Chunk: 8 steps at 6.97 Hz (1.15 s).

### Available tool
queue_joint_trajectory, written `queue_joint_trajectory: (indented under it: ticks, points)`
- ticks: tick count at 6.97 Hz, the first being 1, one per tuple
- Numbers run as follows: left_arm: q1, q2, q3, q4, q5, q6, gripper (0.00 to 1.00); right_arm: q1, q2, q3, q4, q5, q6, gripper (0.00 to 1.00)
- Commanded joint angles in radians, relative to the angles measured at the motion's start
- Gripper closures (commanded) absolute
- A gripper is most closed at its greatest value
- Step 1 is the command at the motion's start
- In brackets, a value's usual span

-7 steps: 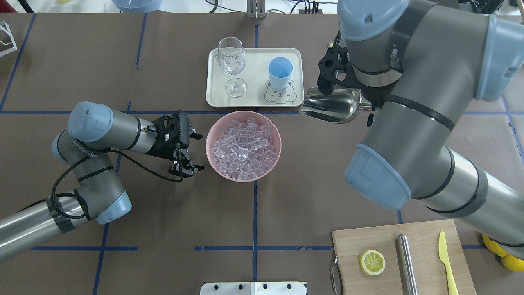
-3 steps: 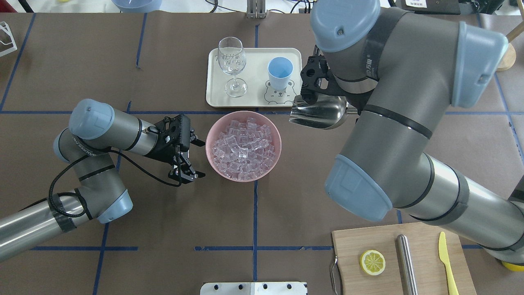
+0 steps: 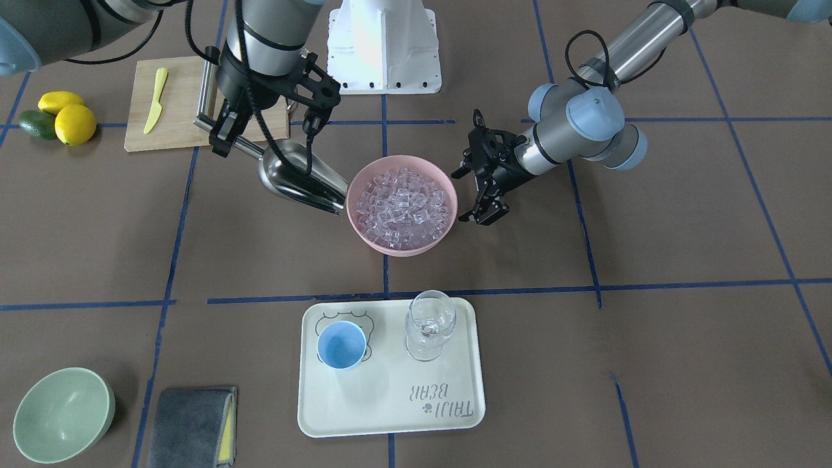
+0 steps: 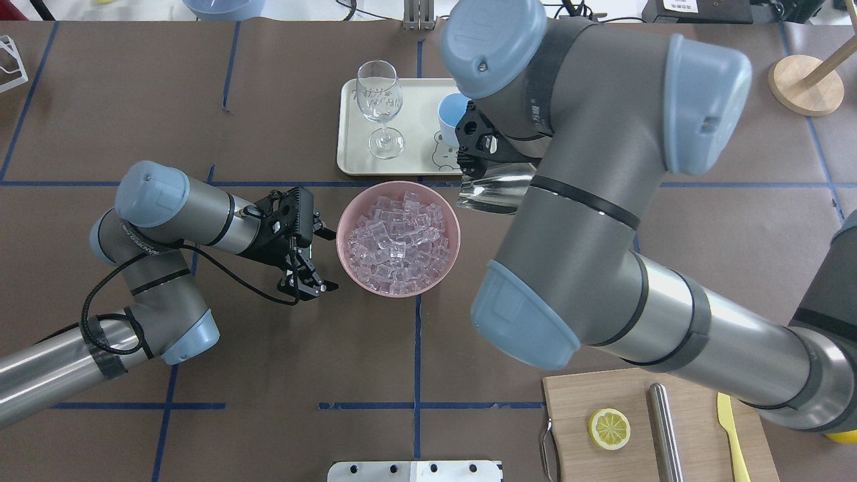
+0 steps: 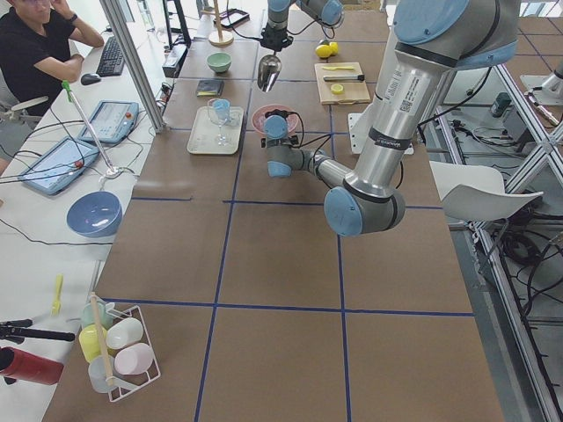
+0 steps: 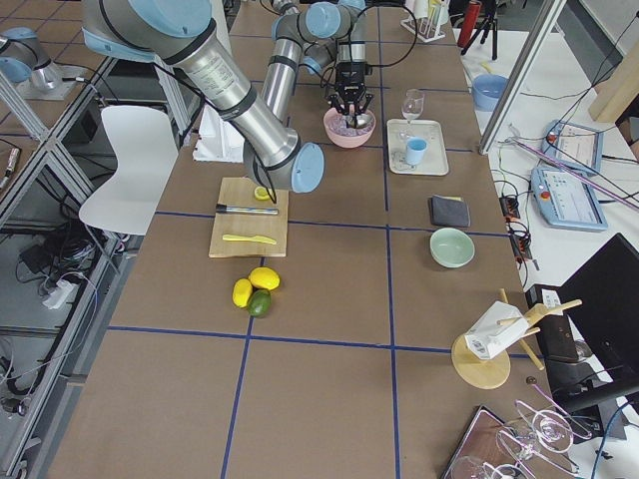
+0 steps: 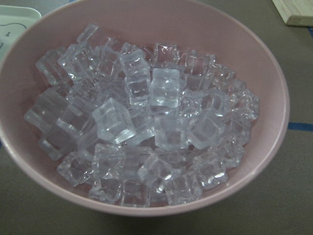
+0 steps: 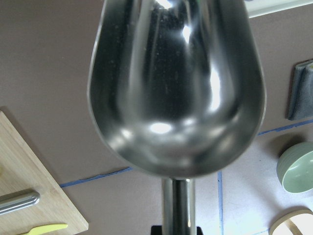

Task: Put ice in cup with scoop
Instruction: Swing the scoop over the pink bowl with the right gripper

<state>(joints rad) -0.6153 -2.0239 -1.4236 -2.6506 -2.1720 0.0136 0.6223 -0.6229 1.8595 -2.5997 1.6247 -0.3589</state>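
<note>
We find the right claw (image 3: 224, 133) closed on the thin handle of the scoop (image 3: 300, 177), holding it up off the worktop (image 3: 650, 227). The trough tilts mouth-down toward the pink bowl (image 3: 403, 250), and the right wrist view shows it empty. Its lip lies just beside the bowl's rim on the robot's right side. We cannot tell whether lip and rim touch.

The ice (image 7: 156, 127) is heaped in that bowl, close to the rim. The left claw (image 3: 465, 197) stands at the opposite side of the bowl. Its fingers are spread wide with nothing between them, just beside the rim.

The cup (image 3: 341, 344) stands upright and empty on the tray (image 3: 390, 403), beside the wine glass (image 3: 429, 325) and well apart from both claws.

A band of open worktop lies between the bowl and the tray, on the operators' side of the bowl. The cutting board (image 3: 175, 104) lies behind the right claw, near the robot's base. The green bowl (image 3: 62, 416) and a grey cloth (image 3: 192, 426) sit near the operators' edge on the robot's right, apart from the tray.
</note>
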Motion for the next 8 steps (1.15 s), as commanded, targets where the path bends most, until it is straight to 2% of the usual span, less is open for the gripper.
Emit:
queue_joint_trajectory:
  ticks: [1,6,8]
  points:
    - [0.000,-0.003,0.000,-0.002,0.000,-0.001,0.00,-0.068,0.099,-0.139,-0.023,-0.073,0.000,1.00]
    - [0.000,-0.010,0.000,0.001,0.000,-0.001,0.00,-0.153,0.101,-0.212,-0.054,-0.210,-0.009,1.00]
    - [0.000,-0.012,0.002,-0.002,0.000,0.000,0.00,-0.165,0.133,-0.268,-0.057,-0.219,-0.009,1.00]
